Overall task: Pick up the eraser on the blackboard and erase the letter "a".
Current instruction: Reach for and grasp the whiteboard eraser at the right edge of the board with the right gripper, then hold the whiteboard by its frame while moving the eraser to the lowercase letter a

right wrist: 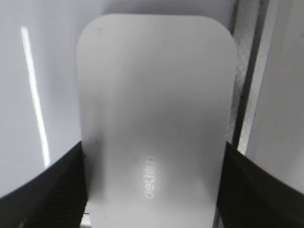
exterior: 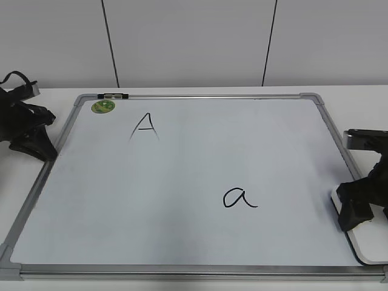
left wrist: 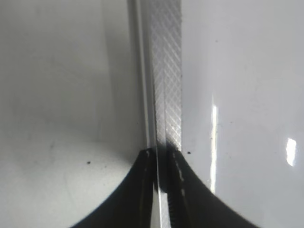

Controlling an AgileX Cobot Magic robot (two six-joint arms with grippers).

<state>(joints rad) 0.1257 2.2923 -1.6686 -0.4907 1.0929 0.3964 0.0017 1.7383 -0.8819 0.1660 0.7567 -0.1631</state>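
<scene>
Eraser [right wrist: 156, 128] down at the blackboard's [exterior: 182, 242] right edge, half hidden by the right gripper [exterior: 357, 209].
Fingers straddle its flat white body, contact unclear from here; grey lettering faint. Letter "a" [exterior: 239, 197] sits untouched mid-board. Left gripper [left wrist: 161, 190] pinches the frame rail.

**Readable marks: 2 letters and 1 brand name**

The blackboard [exterior: 182, 242] carries 2 handwritten black marker letters: an angular capital "A" [exterior: 145, 127] at upper left of the exterior view, and the rounded lowercase letter "a" [exterior: 239, 197] right of centre, lower down. The eraser [right wrist: 154, 123] bears small pale lettering, apparently "deli", low in the right wrist view. The round green sticker [exterior: 103, 107] is too small to read.
</scene>
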